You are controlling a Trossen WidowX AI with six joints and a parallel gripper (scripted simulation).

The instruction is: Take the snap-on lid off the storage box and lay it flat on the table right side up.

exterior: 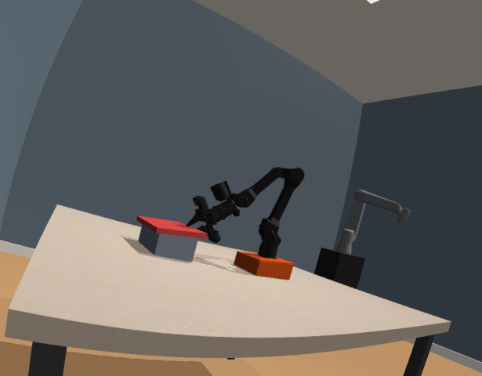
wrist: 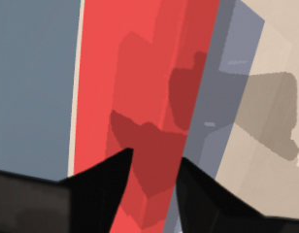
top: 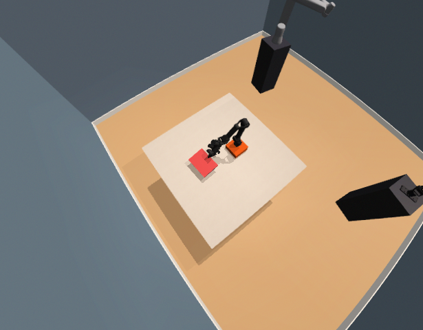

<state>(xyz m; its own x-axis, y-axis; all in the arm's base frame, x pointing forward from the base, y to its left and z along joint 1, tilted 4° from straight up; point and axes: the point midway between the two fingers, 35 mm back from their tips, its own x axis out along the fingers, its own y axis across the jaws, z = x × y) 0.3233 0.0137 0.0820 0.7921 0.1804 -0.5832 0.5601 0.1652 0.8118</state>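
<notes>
A flat red lid (top: 202, 163) (exterior: 170, 225) (wrist: 140, 87) sits on top of the grey-blue storage box (exterior: 168, 244) (wrist: 222, 97) on the beige table (top: 239, 184) (exterior: 151, 299). My gripper (top: 210, 152) (exterior: 200, 228) (wrist: 154, 159) is open at the lid's edge at the side toward the arm's base, one finger above the lid and one below its rim. In the wrist view the lid runs as a red band between the two dark fingers, with the box wall to its right.
The arm's orange base (top: 236, 148) (exterior: 264, 263) stands on the table next to the box. Two black pedestals (top: 269, 64) (top: 380, 202) stand on the floor off the table, one carrying a grey arm (exterior: 368, 212).
</notes>
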